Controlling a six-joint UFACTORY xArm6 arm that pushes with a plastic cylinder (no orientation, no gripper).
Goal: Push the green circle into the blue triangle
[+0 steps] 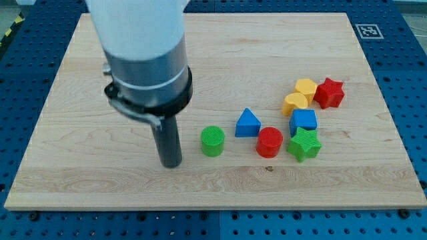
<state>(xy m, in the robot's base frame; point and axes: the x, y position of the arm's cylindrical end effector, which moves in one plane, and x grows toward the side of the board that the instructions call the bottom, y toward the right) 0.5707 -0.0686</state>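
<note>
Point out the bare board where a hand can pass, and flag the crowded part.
Free: the whole strip along the view's top above the blocks, and the view's left and bottom-left beside my tip. Crowded: the view's right, where blue triangle, red circle, green star, blue block, yellow blocks and red star cluster; green circle sits between.

The arm is a thick white cylinder, smooth and unmarked where it enters at the view's top. Below it sits a grey metallic band with a thin lighter ring running round it. A black collar clamps underneath, with a small bracket jutting at its side. From it hangs a straight dark rod, ending at my tip.
</note>
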